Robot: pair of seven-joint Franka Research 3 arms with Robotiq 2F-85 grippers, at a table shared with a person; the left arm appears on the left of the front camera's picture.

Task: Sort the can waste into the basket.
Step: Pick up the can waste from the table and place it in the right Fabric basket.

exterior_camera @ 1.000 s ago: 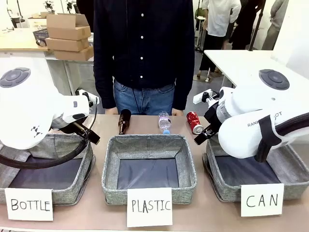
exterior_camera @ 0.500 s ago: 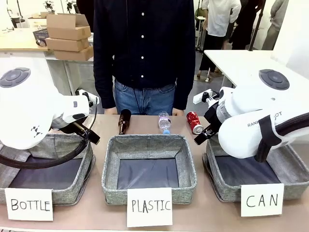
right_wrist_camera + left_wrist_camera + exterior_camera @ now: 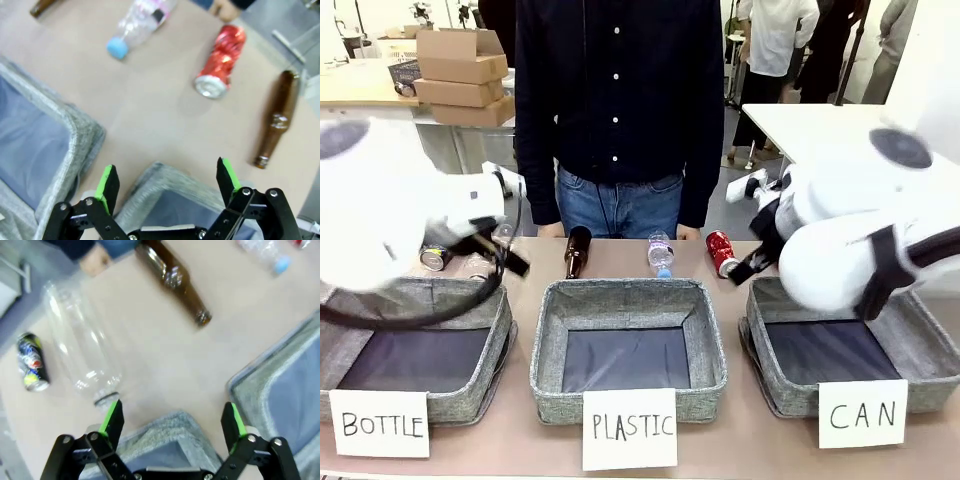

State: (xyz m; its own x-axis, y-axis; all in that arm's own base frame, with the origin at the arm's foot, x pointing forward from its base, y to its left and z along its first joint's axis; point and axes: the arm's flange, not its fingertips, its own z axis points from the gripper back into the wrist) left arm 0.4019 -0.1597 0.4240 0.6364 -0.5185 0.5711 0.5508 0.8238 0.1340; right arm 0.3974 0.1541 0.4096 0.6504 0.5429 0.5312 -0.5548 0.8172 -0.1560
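Both my arms sat parked a sec ago; now they're blurred in the front view, lifted and on the move. So work is only starting, imo, w/ nothing sorted yet.

L side first: my left gripper [image 3: 172, 412] has its jaws spread wide w/ nothing between the pads. It hangs over the far rim of the BOTTLE bin [image 3: 468, 400]. The arm's rise uncovered the black can [image 3: 32, 362], lying on its side on the table behind that bin, beside a big clear bottle [image 3: 82, 347]. That can is far from where it belongs.

Bins L to R: BOTTLE bin has a bare dark floor, the PLASTIC bin [image 3: 552, 388] is the same, and the CAN basket [image 3: 932, 393] shows no cans on what floor my arm leaves visible.

Behind the PLASTIC bin lie a brown bottle [image 3: 577, 250] and a small clear bottle [image 3: 661, 252], both of them mine to sort.

The red can [image 3: 220, 61] hasn't budged. It lies on the table just past the CAN basket's far-left corner.

R side: my right gripper [image 3: 167, 172] is also fully spread and holding nothing, pointing down near that corner w/ the red can ahead. Prob my first pick.
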